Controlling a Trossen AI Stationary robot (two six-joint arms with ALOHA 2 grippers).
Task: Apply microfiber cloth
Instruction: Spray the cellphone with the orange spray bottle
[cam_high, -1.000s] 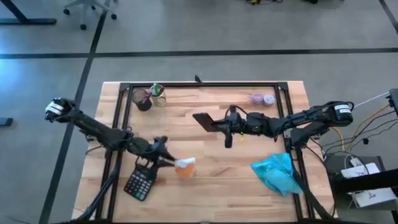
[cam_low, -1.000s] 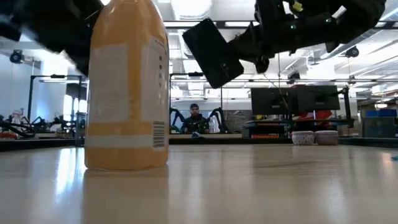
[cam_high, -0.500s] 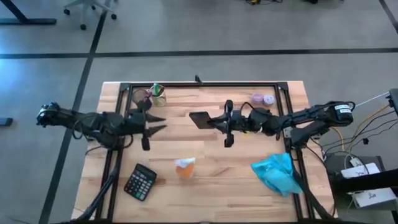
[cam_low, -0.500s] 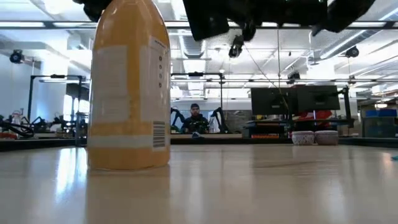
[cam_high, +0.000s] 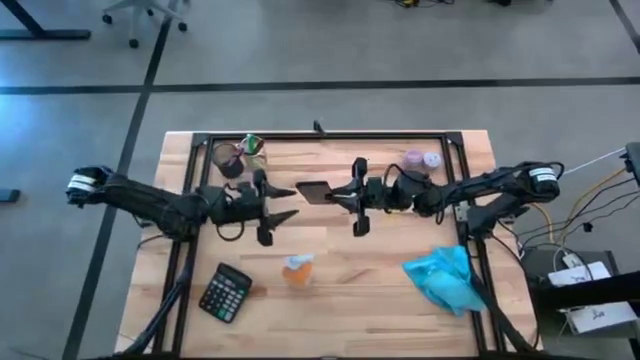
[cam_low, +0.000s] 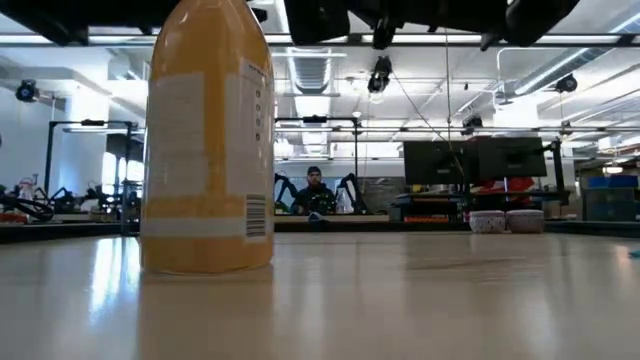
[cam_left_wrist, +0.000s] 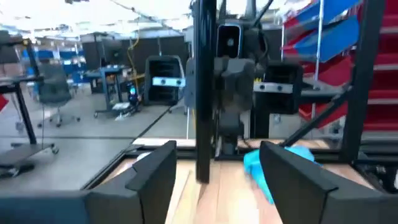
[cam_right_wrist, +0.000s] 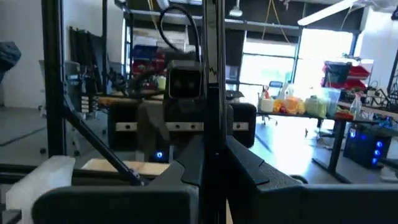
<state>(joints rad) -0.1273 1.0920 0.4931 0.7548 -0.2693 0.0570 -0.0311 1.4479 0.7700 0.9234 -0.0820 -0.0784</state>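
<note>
Near the right front corner of the wooden surface (cam_high: 340, 275), the microfiber cloth (cam_high: 443, 279) is seen lying crumpled, untouched by either arm. Above the middle of the surface, the right pincer (cam_high: 335, 193) is closed on a flat black phone (cam_high: 313, 191), which is held edge-on towards the left arm. Facing it from just beside, the left pincer (cam_high: 283, 202) is spread open and grips nothing. An orange bottle (cam_high: 297, 268) is stood upright near the front edge, with a black calculator (cam_high: 225, 292) lying to its left. Two cups (cam_high: 240, 156) are placed at the far left.
</note>
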